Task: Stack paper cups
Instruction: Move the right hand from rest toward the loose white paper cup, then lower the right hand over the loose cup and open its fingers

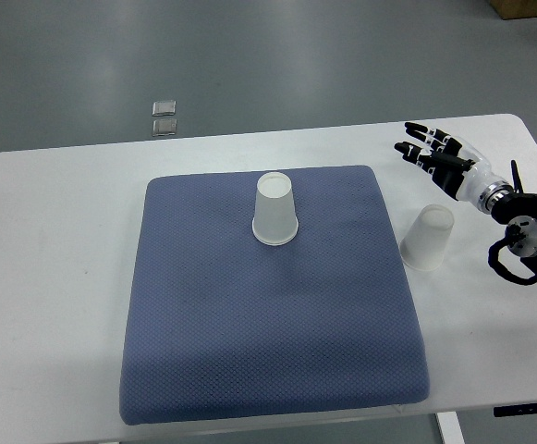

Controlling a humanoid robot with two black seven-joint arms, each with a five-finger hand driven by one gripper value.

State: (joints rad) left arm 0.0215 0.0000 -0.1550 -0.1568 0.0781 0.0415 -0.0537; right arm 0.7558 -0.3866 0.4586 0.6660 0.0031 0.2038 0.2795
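A white table fills most of the view, and a blue mat lies across its middle. The right arm comes in from the right edge, its hand hovering over the table's far right part with fingers spread and holding nothing. One paper cup stands upside down on the mat's far half. A second cup stands upside down on the bare table just right of the mat, near the wrist. No writing shows on either cup.

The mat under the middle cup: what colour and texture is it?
The mat is dusty blue with a fine dotted weave, clearest in the top view.
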